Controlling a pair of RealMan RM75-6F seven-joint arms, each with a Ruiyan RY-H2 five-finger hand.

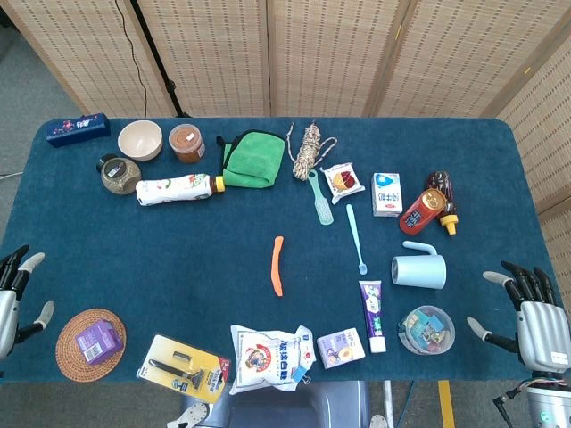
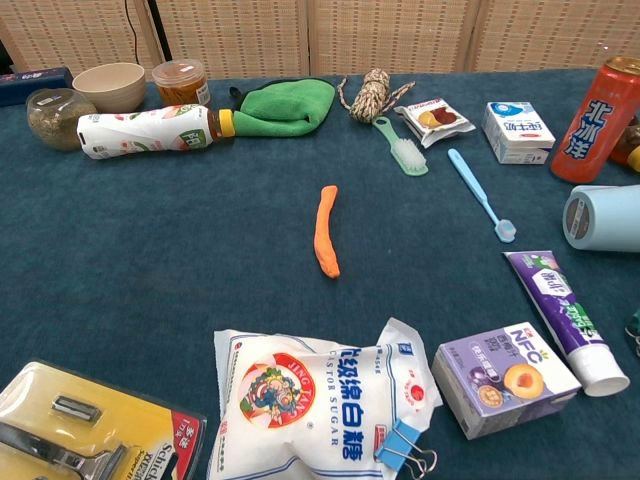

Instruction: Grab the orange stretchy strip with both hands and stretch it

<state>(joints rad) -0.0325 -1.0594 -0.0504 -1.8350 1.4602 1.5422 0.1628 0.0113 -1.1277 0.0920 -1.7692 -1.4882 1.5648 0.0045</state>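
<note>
1. A desk (image 1: 178,267) covered in dark blue cloth is seen from above in the head view and from low in front in the chest view.
2. The orange stretchy strip (image 1: 277,265) lies flat near the middle of the desk, running roughly front to back with a slight curve. Nothing touches it.
3. The left hand (image 1: 16,290) sits at the far left edge of the desk, fingers spread and holding nothing, well apart from the strip.
4. The right hand (image 1: 528,310) sits at the far right edge, fingers also spread and empty, well apart from the strip.
5. Neither hand appears in the chest view.
6. Behind the strip lie a green cloth (image 1: 254,158) and a white bottle (image 1: 177,189) on its side.
7. In front of the strip rests a white bag (image 2: 310,405) with a blue clip at its corner.
8. To the strip's right are a light blue toothbrush (image 1: 356,238), a pale blue mug (image 1: 419,268) and a purple toothpaste tube (image 1: 373,314).
</note>
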